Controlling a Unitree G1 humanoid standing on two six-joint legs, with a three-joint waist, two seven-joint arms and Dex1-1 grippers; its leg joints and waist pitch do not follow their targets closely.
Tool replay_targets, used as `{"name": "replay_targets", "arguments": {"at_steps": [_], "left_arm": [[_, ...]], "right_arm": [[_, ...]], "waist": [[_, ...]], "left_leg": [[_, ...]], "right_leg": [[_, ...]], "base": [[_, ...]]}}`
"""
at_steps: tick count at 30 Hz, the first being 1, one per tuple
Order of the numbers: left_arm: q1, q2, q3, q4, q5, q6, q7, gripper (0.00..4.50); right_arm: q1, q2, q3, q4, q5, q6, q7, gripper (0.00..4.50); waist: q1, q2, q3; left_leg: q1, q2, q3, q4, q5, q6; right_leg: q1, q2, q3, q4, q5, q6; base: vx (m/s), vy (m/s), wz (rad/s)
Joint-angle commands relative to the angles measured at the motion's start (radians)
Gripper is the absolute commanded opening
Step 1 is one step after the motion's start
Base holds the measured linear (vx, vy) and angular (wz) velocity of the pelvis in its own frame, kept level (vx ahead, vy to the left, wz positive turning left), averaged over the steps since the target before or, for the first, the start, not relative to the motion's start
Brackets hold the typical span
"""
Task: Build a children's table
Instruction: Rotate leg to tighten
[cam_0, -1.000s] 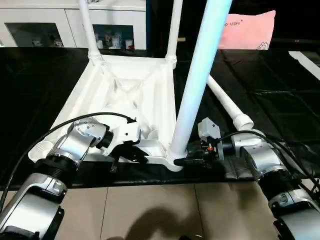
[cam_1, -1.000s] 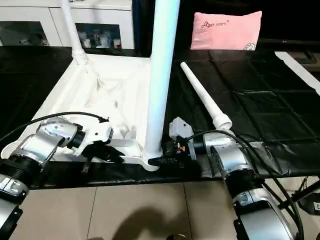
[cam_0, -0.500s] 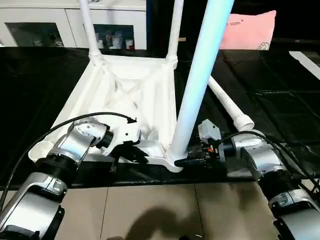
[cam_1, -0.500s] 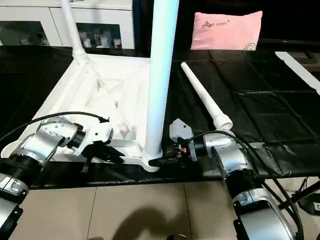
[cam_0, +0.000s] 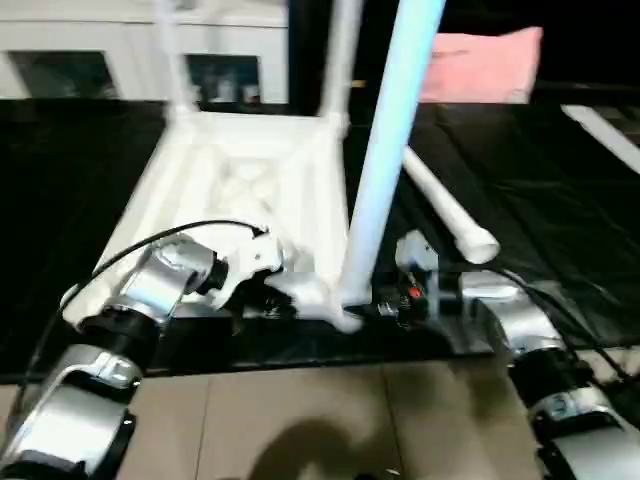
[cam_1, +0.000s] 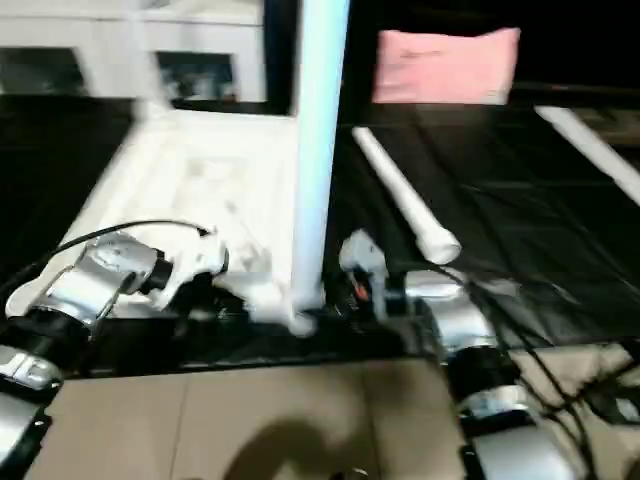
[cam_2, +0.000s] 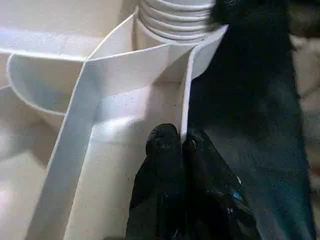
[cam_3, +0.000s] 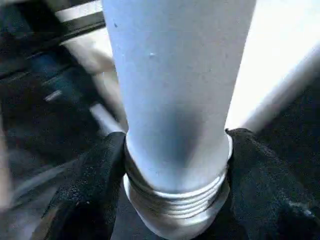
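The white table top (cam_0: 240, 190) lies upside down on black cloth, ribs facing up. Two legs (cam_0: 340, 60) stand in its far sockets. A third leg (cam_0: 385, 150) rises from the near right corner socket. My right gripper (cam_3: 177, 165) is shut on this leg's ribbed base, one black finger (cam_3: 100, 175) on each side. My left gripper (cam_2: 180, 142) is shut on the thin rim wall (cam_2: 186, 100) of the table top, close to the same corner. The fourth leg (cam_0: 445, 205) lies loose on the cloth to the right of the table top.
A pink pillow (cam_0: 480, 65) and a white cabinet with glass doors (cam_0: 120, 60) stand at the back. A white strip (cam_0: 600, 125) lies at the far right. Tiled floor (cam_0: 300, 420) runs below the cloth's front edge.
The head views have shifted a little and gone blurry, so the camera has moved. Both grippers keep their holds at the near right corner.
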Motion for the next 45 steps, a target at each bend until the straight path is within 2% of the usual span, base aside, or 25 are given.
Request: {"name": "replay_targets", "arguments": {"at_steps": [1, 3, 4, 5, 7, 10, 11, 12, 15, 16, 18, 22, 23, 24, 25, 29, 30, 31, 32, 36, 38, 42, 45], "left_arm": [[-0.037, -0.113, 0.054, -0.046, -0.056, 0.095, 0.154, 0.00], [-0.050, -0.153, 0.082, -0.051, -0.061, 0.127, 0.228, 0.00], [-0.057, -0.173, 0.094, -0.052, -0.063, 0.138, 0.264, 0.00], [-0.065, -0.193, 0.104, -0.055, -0.064, 0.149, 0.301, 0.00], [-0.075, -0.222, 0.113, -0.060, -0.059, 0.160, 0.355, 0.00], [-0.073, -0.227, 0.098, -0.077, -0.036, 0.169, 0.369, 0.00], [-0.071, -0.226, 0.094, -0.080, -0.029, 0.172, 0.372, 0.00], [-0.067, -0.224, 0.091, -0.083, -0.022, 0.173, 0.375, 0.00], [-0.052, -0.216, 0.088, -0.097, -0.017, 0.182, 0.373, 0.00], [-0.048, -0.214, 0.087, -0.102, -0.017, 0.188, 0.376, 0.00], [-0.033, -0.198, 0.079, -0.114, -0.013, 0.189, 0.377, 0.00], [-0.005, -0.138, 0.061, -0.123, -0.002, 0.125, 0.321, 0.00], [-0.003, -0.127, 0.057, -0.120, 0.002, 0.112, 0.311, 0.00], [0.000, -0.112, 0.051, -0.116, 0.006, 0.095, 0.290, 0.00], [0.006, -0.091, 0.042, -0.111, 0.006, 0.071, 0.251, 0.00], [0.017, -0.061, 0.029, -0.106, 0.005, 0.031, 0.196, 0.00], [0.023, -0.040, 0.014, -0.098, 0.008, 0.002, 0.160, 0.00], [0.026, -0.028, 0.006, -0.094, 0.011, -0.012, 0.144, 0.00], [0.028, -0.016, -0.002, -0.087, 0.013, -0.033, 0.125, 0.00], [0.022, 0.027, -0.018, -0.053, 0.008, -0.103, 0.045, 0.00], [0.026, 0.042, -0.019, -0.054, -0.007, -0.144, -0.010, 0.00], [0.034, 0.081, -0.041, -0.062, -0.021, -0.191, -0.120, 0.00], [0.032, 0.104, -0.066, -0.055, -0.013, -0.231, -0.175, 0.00]], "right_arm": [[-0.072, 0.163, 0.038, 0.044, 0.026, 0.058, -0.110, 2.72], [-0.112, 0.217, 0.020, 0.093, 0.021, 0.079, -0.210, 2.72], [-0.132, 0.240, 0.015, 0.122, 0.013, 0.077, -0.260, 2.72], [-0.158, 0.265, 0.011, 0.160, -0.005, 0.070, -0.334, 2.72], [-0.196, 0.301, -0.004, 0.208, -0.015, 0.089, -0.419, 2.72], [-0.217, 0.320, -0.013, 0.221, -0.026, 0.088, -0.437, 2.72], [-0.218, 0.321, -0.014, 0.220, -0.031, 0.084, -0.437, 2.72], [-0.217, 0.319, -0.013, 0.217, -0.036, 0.079, -0.436, 3.28], [-0.209, 0.307, -0.012, 0.222, -0.049, 0.063, -0.438, 3.54], [-0.210, 0.306, -0.016, 0.230, -0.052, 0.057, -0.442, 3.54], [-0.203, 0.294, -0.027, 0.239, -0.052, 0.036, -0.457, 3.86], [-0.141, 0.232, -0.050, 0.153, -0.028, -0.007, -0.399, 4.11], [-0.130, 0.220, -0.053, 0.134, -0.021, -0.009, -0.383, 4.26], [-0.114, 0.202, -0.053, 0.106, -0.013, -0.011, -0.354, 4.36], [-0.088, 0.174, -0.049, 0.064, -0.002, -0.013, -0.305, 4.47], [-0.049, 0.122, -0.032, 0.003, 0.010, -0.029, -0.211, 4.47], [-0.030, 0.086, -0.027, -0.026, 0.018, -0.032, -0.158, 4.47], [-0.022, 0.069, -0.026, -0.039, 0.021, -0.033, -0.134, 4.47], [-0.013, 0.046, -0.023, -0.051, 0.023, -0.036, -0.104, 4.47], [0.015, -0.041, -0.015, -0.086, 0.016, -0.053, 0.003, 4.47], [0.021, -0.068, -0.009, -0.092, 0.012, -0.072, 0.039, 4.47], [0.016, -0.102, -0.006, -0.092, 0.012, -0.105, 0.085, 4.47], [0.017, -0.118, 0.009, -0.119, 0.036, -0.110, 0.169, 4.47]], "waist": [[-0.001, -0.001, -0.061], [-0.012, -0.004, -0.063], [-0.014, -0.001, -0.062], [-0.018, -0.005, -0.062], [-0.025, -0.005, -0.064], [-0.026, 0.001, -0.067], [-0.025, 0.000, -0.071], [-0.024, 0.002, -0.073], [-0.025, 0.005, -0.077], [-0.024, 0.005, -0.077], [-0.026, 0.007, -0.075], [-0.022, 0.005, -0.070], [-0.024, 0.001, -0.071], [-0.023, 0.005, -0.070], [-0.020, 0.004, -0.068], [-0.013, 0.005, -0.068], [-0.006, 0.007, -0.067], [-0.003, 0.007, -0.069], [0.000, 0.013, -0.069], [0.006, 0.007, -0.067], [0.011, 0.010, -0.068], [0.018, 0.010, -0.071], [0.023, 0.010, -0.070]], "left_leg": [[-0.034, -0.040, 0.030, -0.063, -0.146, 0.042], [-0.045, -0.044, 0.024, -0.062, -0.140, 0.043], [-0.044, -0.044, 0.025, -0.062, -0.140, 0.044], [-0.039, -0.044, 0.026, -0.060, -0.146, 0.049], [-0.038, -0.044, 0.024, -0.061, -0.144, 0.049], [-0.037, -0.036, 0.024, -0.066, -0.125, 0.071], [-0.038, -0.032, 0.024, -0.066, -0.099, 0.079], [-0.039, -0.031, 0.024, -0.065, -0.068, 0.089], [-0.041, -0.030, 0.025, -0.063, -0.022, 0.110], [-0.040, -0.031, 0.025, -0.062, -0.018, 0.115], [-0.038, -0.028, 0.027, -0.063, -0.032, 0.122], [-0.037, -0.030, 0.029, -0.065, -0.079, 0.117], [-0.038, -0.030, 0.029, -0.066, -0.083, 0.118], [-0.034, -0.028, 0.028, -0.067, -0.086, 0.118], [-0.035, -0.028, 0.028, -0.068, -0.094, 0.120], [-0.033, -0.026, 0.030, -0.068, -0.100, 0.114], [-0.031, -0.026, 0.029, -0.068, -0.100, 0.114], [-0.031, -0.025, 0.029, -0.069, -0.094, 0.114], [-0.031, -0.024, 0.027, -0.069, -0.090, 0.113], [-0.028, -0.025, 0.031, -0.069, -0.109, 0.105], [-0.028, -0.025, 0.030, -0.069, -0.101, 0.102], [-0.028, -0.023, 0.030, -0.069, -0.074, 0.098], [-0.027, -0.021, 0.031, -0.070, -0.090, 0.102]], "right_leg": [[0.079, -0.031, 0.032, -0.102, -0.522, -0.071], [0.085, -0.031, 0.023, -0.105, -0.539, -0.058], [0.083, -0.031, 0.023, -0.105, -0.539, -0.056], [0.077, -0.030, 0.021, -0.110, -0.540, -0.055], [0.076, -0.028, 0.022, -0.104, -0.521, -0.070], [0.076, -0.029, 0.031, -0.092, -0.419, -0.112], [0.080, -0.031, 0.036, -0.081, -0.348, -0.140], [0.082, -0.030, 0.039, -0.072, -0.277, -0.170], [0.089, -0.032, 0.044, -0.057, -0.157, -0.228], [0.089, -0.032, 0.044, -0.056, -0.142, -0.236], [0.088, -0.035, 0.044, -0.057, -0.141, -0.253], [0.090, -0.035, 0.045, -0.067, -0.211, -0.228], [0.089, -0.034, 0.045, -0.068, -0.222, -0.218], [0.087, -0.033, 0.045, -0.069, -0.227, -0.217], [0.088, -0.033, 0.045, -0.072, -0.238, -0.212], [0.085, -0.034, 0.047, -0.073, -0.249, -0.207], [0.087, -0.032, 0.047, -0.075, -0.250, -0.200], [0.086, -0.034, 0.049, -0.070, -0.235, -0.206], [0.086, -0.034, 0.048, -0.069, -0.226, -0.206], [0.084, -0.033, 0.049, -0.072, -0.243, -0.205], [0.085, -0.033, 0.050, -0.070, -0.242, -0.202], [0.084, -0.033, 0.051, -0.060, -0.175, -0.226], [0.085, -0.033, 0.051, -0.059, -0.176, -0.233]], "base": [[0.000, 0.000, 0.00], [0.000, 0.000, 0.00], [0.000, 0.000, 0.00], [0.000, 0.000, 0.00], [0.000, 0.000, 0.00], [0.000, 0.000, 0.00], [0.051, 0.004, 0.03], [0.051, 0.004, 0.03], [0.018, 0.000, 0.01], [0.000, 0.000, 0.00], [0.000, 0.000, 0.00], [0.000, 0.000, 0.00], [0.000, 0.000, 0.00], [0.000, 0.000, 0.00], [0.000, 0.000, 0.00], [0.000, 0.000, 0.00], [0.000, 0.000, 0.00], [0.000, 0.000, 0.00], [0.000, 0.000, 0.00], [0.000, 0.000, 0.00], [0.000, 0.000, 0.00], [0.000, 0.000, 0.00], [0.000, 0.000, 0.00]]}}
